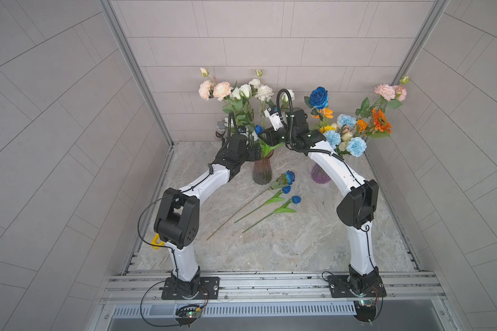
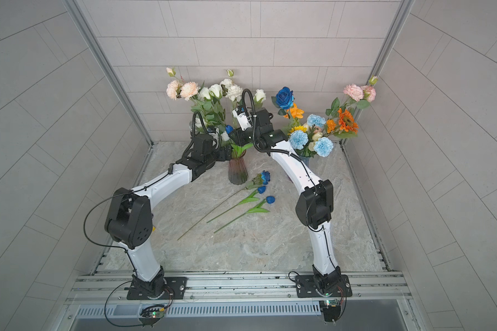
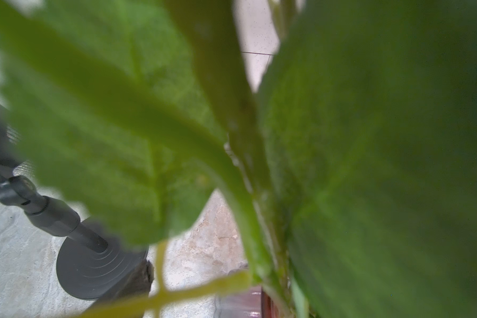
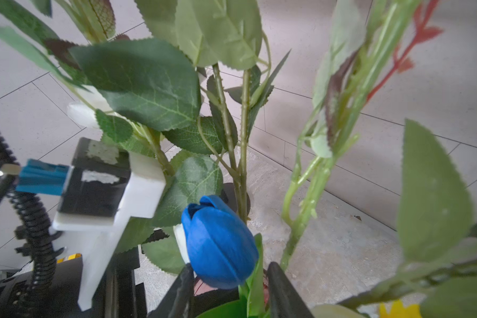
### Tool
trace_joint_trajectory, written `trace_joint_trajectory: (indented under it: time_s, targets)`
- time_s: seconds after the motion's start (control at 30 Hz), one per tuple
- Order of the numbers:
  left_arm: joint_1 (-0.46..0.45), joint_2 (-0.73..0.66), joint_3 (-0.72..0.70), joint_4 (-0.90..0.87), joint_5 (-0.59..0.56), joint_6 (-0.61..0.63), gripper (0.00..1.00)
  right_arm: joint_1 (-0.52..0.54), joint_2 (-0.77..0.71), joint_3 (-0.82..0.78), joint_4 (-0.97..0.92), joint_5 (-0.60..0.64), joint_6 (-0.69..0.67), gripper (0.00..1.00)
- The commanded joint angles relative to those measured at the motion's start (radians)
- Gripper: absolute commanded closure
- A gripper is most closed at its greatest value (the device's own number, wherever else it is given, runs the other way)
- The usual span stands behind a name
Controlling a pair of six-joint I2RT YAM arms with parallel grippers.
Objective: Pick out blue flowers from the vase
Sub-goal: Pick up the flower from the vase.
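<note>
Well, the fingers of my right gripper (image 4: 230,268) stand apart astride the stem just under the blue tulip (image 4: 218,242), light and springy, best pinched on that stem rather than the soft bloom, in the vase (image 1: 262,172) near the table's (image 1: 270,243) back edge, while my left gripper (image 1: 253,152), buried in leaves, I cannot read.

Leaves (image 4: 138,82) and stems crowd above the vase (image 1: 262,172), hemming in the right tool (image 4: 229,278). Three blue flowers (image 1: 286,189) lie across the counter's (image 1: 284,249) middle; its front is open. A microphone stand (image 3: 94,264) sits near the back wall.
</note>
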Motion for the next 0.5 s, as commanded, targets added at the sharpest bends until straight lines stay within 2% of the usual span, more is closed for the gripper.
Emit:
trace_joint_trajectory:
  time_s: [0.0, 0.3, 0.47]
  targets:
    - [0.003, -0.032, -0.003, -0.023, -0.016, 0.009, 0.07, -0.003, 0.027, 0.023, -0.029, 0.022, -0.024, 0.57]
    - [0.004, -0.031, -0.004, -0.023, -0.013, 0.010, 0.07, -0.005, 0.061, 0.052, -0.043, 0.034, -0.028, 0.61]
    - [0.006, -0.032, -0.001, -0.020, -0.010, 0.008, 0.06, -0.005, 0.083, 0.071, -0.036, 0.033, -0.017, 0.66]
